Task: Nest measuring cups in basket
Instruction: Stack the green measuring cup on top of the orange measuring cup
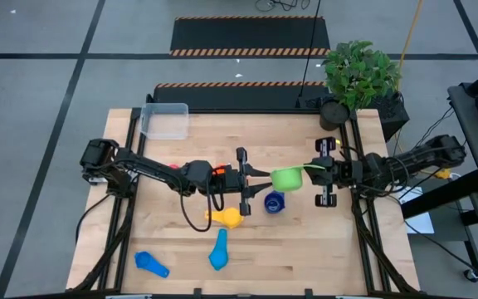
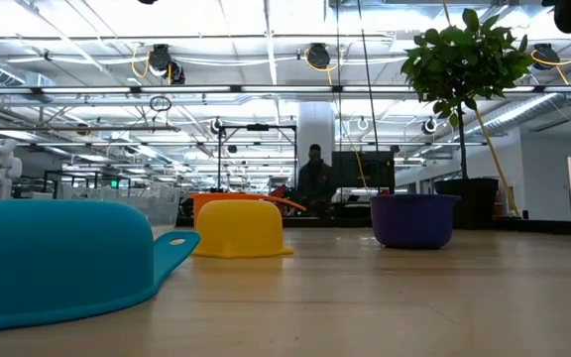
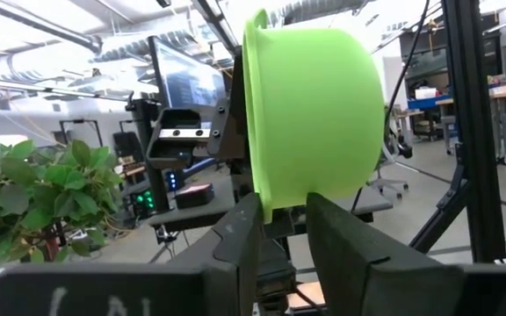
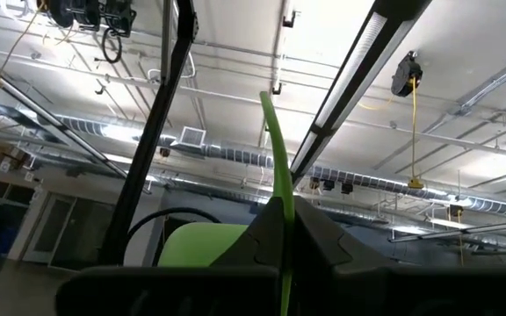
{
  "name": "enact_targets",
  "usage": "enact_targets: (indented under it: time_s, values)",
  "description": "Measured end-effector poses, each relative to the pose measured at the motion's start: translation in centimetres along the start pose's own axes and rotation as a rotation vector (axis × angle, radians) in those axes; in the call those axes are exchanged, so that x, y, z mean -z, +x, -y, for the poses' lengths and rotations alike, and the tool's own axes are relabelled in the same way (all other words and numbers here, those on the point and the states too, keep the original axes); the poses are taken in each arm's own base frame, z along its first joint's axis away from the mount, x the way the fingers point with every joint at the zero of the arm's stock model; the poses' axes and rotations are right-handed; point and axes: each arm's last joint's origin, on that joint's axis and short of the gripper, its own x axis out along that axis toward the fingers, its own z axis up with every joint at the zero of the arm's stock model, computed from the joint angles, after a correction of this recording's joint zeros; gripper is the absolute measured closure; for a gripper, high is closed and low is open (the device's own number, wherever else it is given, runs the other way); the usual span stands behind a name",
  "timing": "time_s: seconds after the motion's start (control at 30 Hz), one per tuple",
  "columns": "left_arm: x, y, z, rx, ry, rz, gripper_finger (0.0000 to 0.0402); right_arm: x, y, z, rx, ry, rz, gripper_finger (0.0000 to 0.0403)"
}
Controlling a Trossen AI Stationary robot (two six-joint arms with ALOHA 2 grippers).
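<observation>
The green measuring cup [image 1: 286, 177] hangs in the air between my two grippers, above the table's middle. My left gripper [image 1: 260, 177] is about to close on its bowl and my right gripper [image 1: 315, 169] is shut on its handle. On the table lie the navy cup [image 1: 274, 202], upright on its base [image 2: 414, 220], and the yellow cup [image 1: 226, 218], mouth down [image 2: 238, 229]. An orange cup [image 2: 228, 199] shows behind the yellow one. Two light blue cups [image 1: 219, 249] [image 1: 150, 263] lie near the near edge. The clear basket [image 1: 165, 120] stands at the far left corner. A red cup shows partly under my left arm. My left gripper is about to close on the rim of the green cup's bowl [image 3: 275, 206], which sits between the two fingers [image 3: 240, 233]. The fingers come level from the table's left. The cup is lifted clear, turned on its side. My right gripper pinches the green cup's flat handle [image 4: 279, 189] between its two fingers [image 4: 323, 241], the handle seen edge-on. It comes tilted upward from the table's right, along the handle. The cup's bowl [image 4: 205, 246] lies beyond the fingertips, clear of the table.
A potted plant [image 1: 357, 75] in a black pot stands at the far right corner. A cable loop [image 1: 196, 218] hangs from the left arm over the table. Bare wood shows on the right half of the table, near the front edge.
</observation>
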Motion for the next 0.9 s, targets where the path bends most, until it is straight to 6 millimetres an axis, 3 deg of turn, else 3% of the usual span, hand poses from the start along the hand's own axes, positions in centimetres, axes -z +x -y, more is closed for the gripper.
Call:
enact_targets:
  time_s: [0.33, 0.9]
  values:
    - [0.00, 0.00, -0.09, -0.035, -0.012, -0.007, 0.0295, -0.08, -0.02, 0.03, 0.000, 0.000, 0.000, 0.0403]
    - [-0.24, -0.10, -0.17, -0.031, -0.001, -0.017, 0.0336, -0.18, -0.05, 0.03, -0.003, 0.013, 0.001, 0.0403]
